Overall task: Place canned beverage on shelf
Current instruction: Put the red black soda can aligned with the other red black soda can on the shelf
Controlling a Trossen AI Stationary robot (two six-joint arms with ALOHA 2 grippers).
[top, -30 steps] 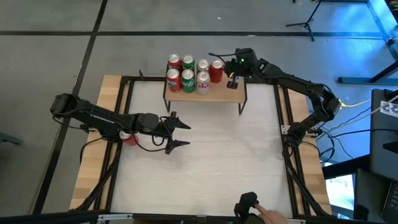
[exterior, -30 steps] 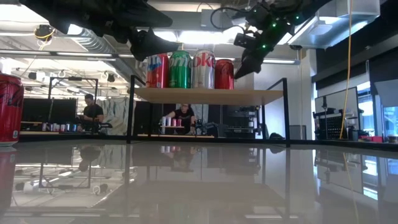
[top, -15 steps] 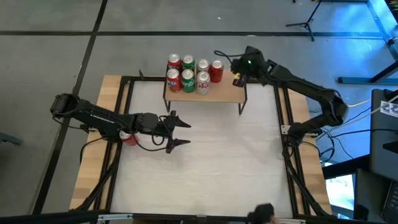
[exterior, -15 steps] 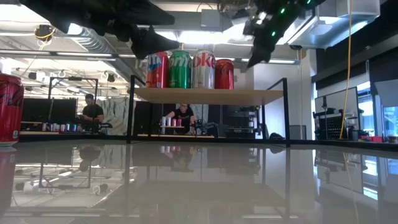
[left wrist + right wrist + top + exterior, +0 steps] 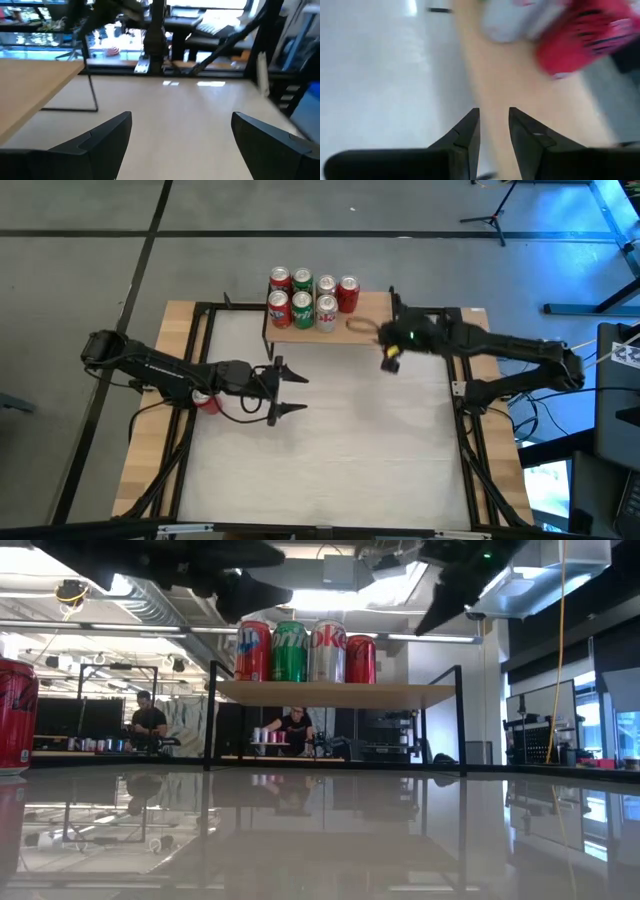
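High view: the shelf (image 5: 340,328) stands at the far edge of the tabletop (image 5: 330,440) and carries seven cans (image 5: 310,297) in two rows, the red can (image 5: 348,294) at the right end of the back row. The right hand (image 5: 391,358) hangs over the shelf's right end, holding nothing. The left hand (image 5: 292,394) waits above the left side of the tabletop with its fingers spread wide and empty, and one more red can (image 5: 207,401) stands under that arm. Low view: three cans (image 5: 306,651) line the front of the shelf (image 5: 335,693), and a lone red can (image 5: 16,716) stands on the tabletop (image 5: 320,840) at the far left; people sit in the room behind. Left wrist view: the two spread fingers (image 5: 100,145) frame bare tabletop (image 5: 170,120). Right wrist view: the fingers (image 5: 467,137) stand close together with a narrow gap and nothing between them, above the shelf board (image 5: 505,85); a blurred red can (image 5: 582,37) stands beyond.
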